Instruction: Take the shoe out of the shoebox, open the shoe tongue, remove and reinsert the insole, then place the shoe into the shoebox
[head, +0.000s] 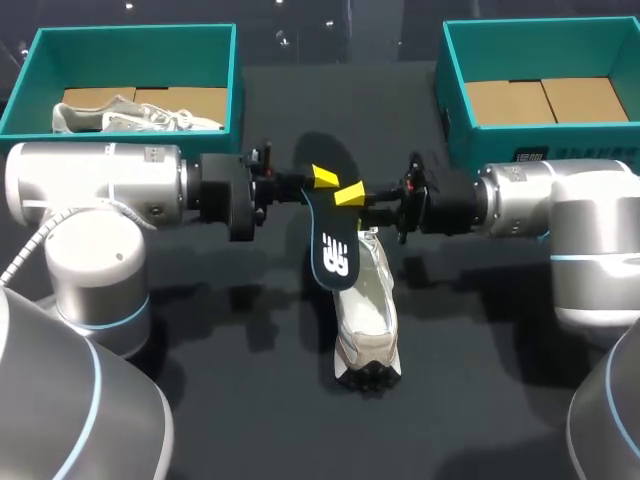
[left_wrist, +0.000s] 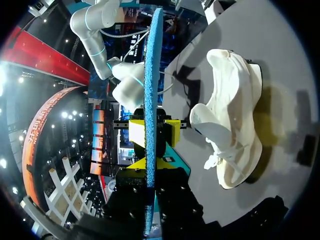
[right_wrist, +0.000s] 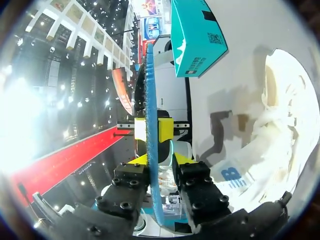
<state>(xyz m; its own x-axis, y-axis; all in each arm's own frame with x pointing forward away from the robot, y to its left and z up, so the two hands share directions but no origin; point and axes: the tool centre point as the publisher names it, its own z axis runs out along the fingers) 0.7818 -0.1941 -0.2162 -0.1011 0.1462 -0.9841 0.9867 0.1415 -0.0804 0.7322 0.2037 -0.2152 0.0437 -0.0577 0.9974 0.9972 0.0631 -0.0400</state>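
**Insole (head: 333, 245) gripped from two sides, above the shoe (head: 368, 320)**

My left pincer (head: 322, 178) and my right pincer (head: 350, 194) are both clenched on one end of the dark insole. They come from opposite sides, and their yellow tips are close together. The insole is held out flat over the white shoe, which lies on the desk (head: 250, 400). I cannot tell if the two touch. The left shoebox (head: 137, 45) holds another pale shoe (head: 130, 115). The right shoebox (head: 455, 90) shows its cardboard floor.
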